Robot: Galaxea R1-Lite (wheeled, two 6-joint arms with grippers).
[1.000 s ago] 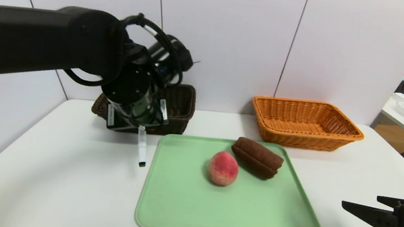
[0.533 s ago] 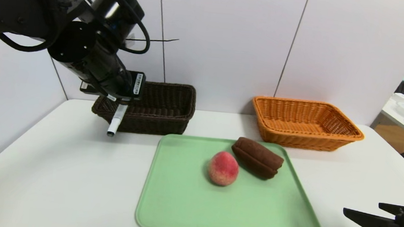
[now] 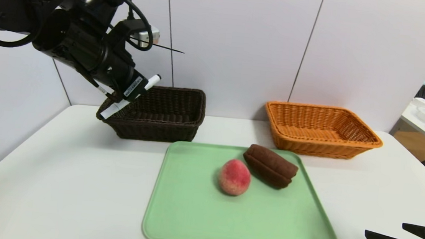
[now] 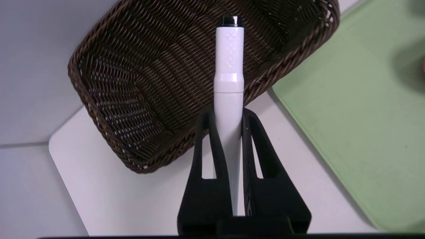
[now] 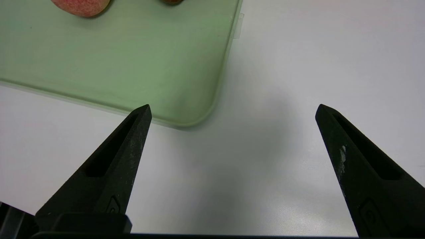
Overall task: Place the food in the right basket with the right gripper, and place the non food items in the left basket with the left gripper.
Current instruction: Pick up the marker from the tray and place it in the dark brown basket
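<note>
My left pincer (image 4: 229,119) pinches a slim white plastic marker pen (image 4: 229,73), both black fingers (image 4: 212,139) pressed against its barrel. The pen juts out past the fingertips, its dark-tipped end over the dark brown woven wicker basket (image 3: 167,109). From the head view the pen lies tilted, one end raised toward the wall, the other low over the basket's left corner. The left pincer hangs in the air at that corner, not touching the rim.

The brown basket sits on the white bench (image 3: 57,183) at the back left, near the wall. Just in front of it and to its right lies a pale green plastic tray (image 3: 196,218) with rounded corners. On the tray: a pink-red peach (image 3: 234,177) and a dark brown bread roll (image 3: 270,165), touching or very nearly so, roll behind and to the right of the peach. Behind the tray on the right stands an orange woven wicker basket (image 3: 323,127), nothing visible in it.

My right pincer (image 5: 232,113) sits low over bare bench beside the tray's near right corner, fingers spread wide, holding nothing.
</note>
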